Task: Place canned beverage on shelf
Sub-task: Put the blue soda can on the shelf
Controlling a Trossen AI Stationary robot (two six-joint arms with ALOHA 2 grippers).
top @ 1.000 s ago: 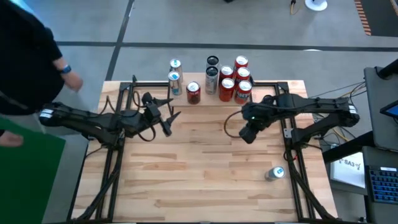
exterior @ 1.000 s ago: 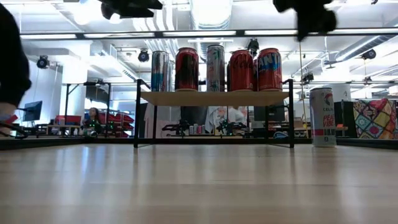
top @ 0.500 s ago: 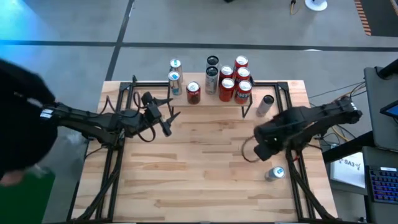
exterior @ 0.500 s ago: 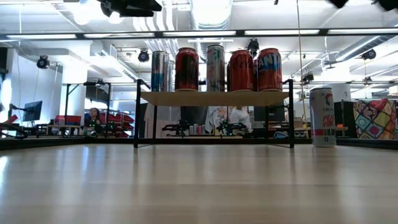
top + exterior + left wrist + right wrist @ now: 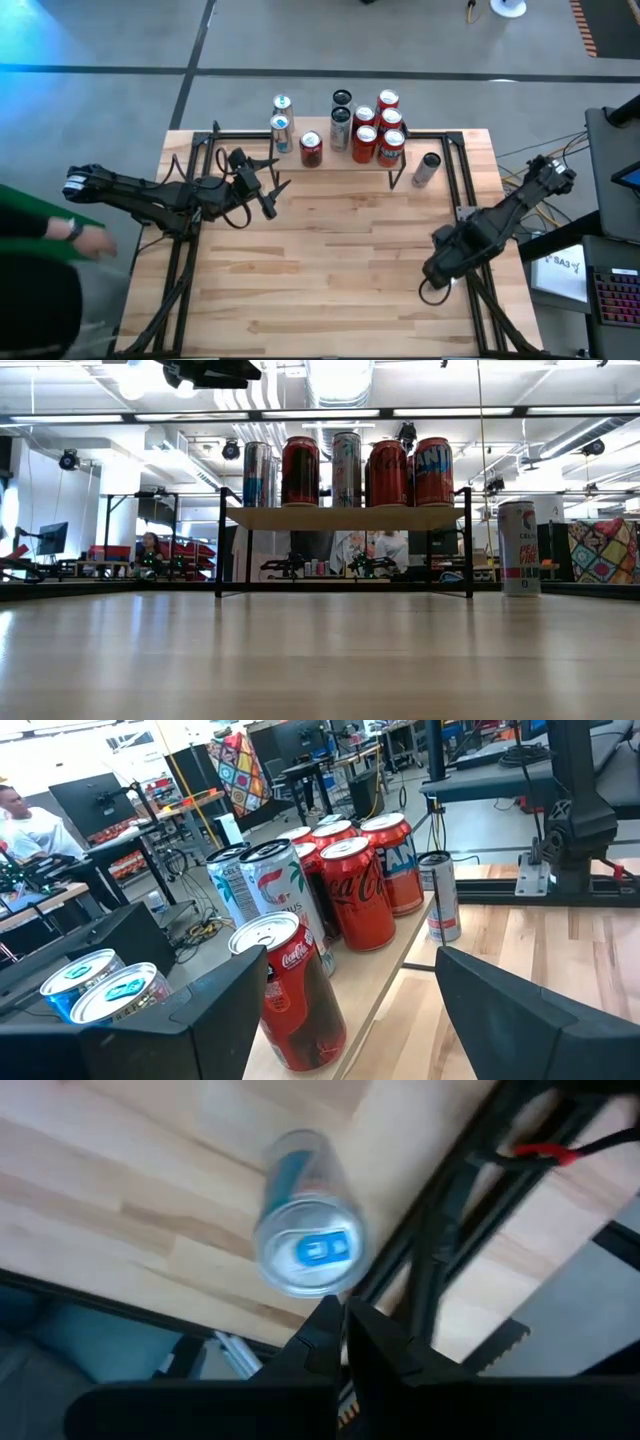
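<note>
Your right gripper (image 5: 437, 271), fingers pressed together, hangs over the blue-topped silver can (image 5: 303, 1255). Left gripper (image 5: 275, 196) spread, empty, near the plank-topped shelf (image 5: 345, 518).

Front red can (image 5: 298, 995): "Coca-Cola" in white script down its side, on the shelf (image 5: 385, 990).
Second red can (image 5: 357, 893): "Coca-Cola" script again, larger.
End red can (image 5: 398, 863): big white letters, seemingly "FAN".
Silver can (image 5: 518, 548) on the table: pink markings and a small word near the top, too fine to read.
White sheet (image 5: 563, 269) beside the table: dark printed characters, not legible.
</note>
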